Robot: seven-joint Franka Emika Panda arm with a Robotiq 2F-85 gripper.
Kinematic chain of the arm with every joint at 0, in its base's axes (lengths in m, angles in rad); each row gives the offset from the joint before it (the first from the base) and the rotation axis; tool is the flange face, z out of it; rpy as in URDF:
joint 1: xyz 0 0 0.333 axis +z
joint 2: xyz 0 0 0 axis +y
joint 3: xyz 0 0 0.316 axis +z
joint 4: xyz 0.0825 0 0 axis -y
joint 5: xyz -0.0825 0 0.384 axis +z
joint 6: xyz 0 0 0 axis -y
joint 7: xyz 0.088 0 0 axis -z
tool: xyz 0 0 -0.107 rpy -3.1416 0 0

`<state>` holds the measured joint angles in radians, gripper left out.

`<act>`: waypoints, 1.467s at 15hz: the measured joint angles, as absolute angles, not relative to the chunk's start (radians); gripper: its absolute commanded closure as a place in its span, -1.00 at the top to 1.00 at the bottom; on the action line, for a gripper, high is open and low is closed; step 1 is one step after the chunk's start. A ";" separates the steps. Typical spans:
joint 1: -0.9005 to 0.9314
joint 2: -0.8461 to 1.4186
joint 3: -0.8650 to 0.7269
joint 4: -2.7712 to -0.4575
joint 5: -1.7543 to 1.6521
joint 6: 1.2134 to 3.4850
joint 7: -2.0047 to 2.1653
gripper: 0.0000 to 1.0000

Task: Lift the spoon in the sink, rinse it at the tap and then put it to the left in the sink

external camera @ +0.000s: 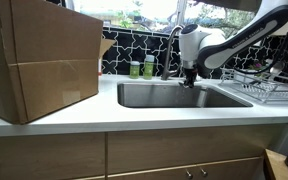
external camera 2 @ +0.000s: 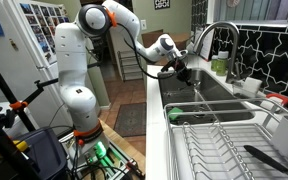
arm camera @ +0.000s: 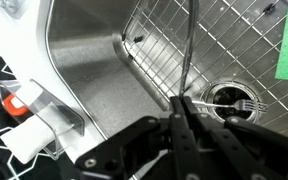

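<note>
Black 2-finger gripper (arm camera: 181, 104) is nearest, jaws pinched nearly shut on the slim shiny steel spoon (arm camera: 187, 50), held above the wide stainless-steel sink (arm camera: 89, 85). With so thin a grip, it could pivot or slip and drop into the sink. Its long axis runs straight out from the fingertips, far end out of frame.

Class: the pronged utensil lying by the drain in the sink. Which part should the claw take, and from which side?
Probably take the utensil by its slim neck just behind the prongs, coming straight down from above. It lies flat on the bottom of the sink, so only its top side looks open.
</note>
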<state>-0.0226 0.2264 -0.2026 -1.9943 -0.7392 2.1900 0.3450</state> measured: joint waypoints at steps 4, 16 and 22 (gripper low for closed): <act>-0.023 0.226 -0.201 -1.994 -0.742 2.190 0.345 -0.97; -0.024 0.226 -0.189 -1.992 -0.744 2.190 0.349 -0.97; -0.025 0.226 -0.188 -1.990 -0.757 2.190 0.350 -0.97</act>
<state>-0.0246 0.2263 -0.1885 -1.9900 -0.7569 2.1902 0.3498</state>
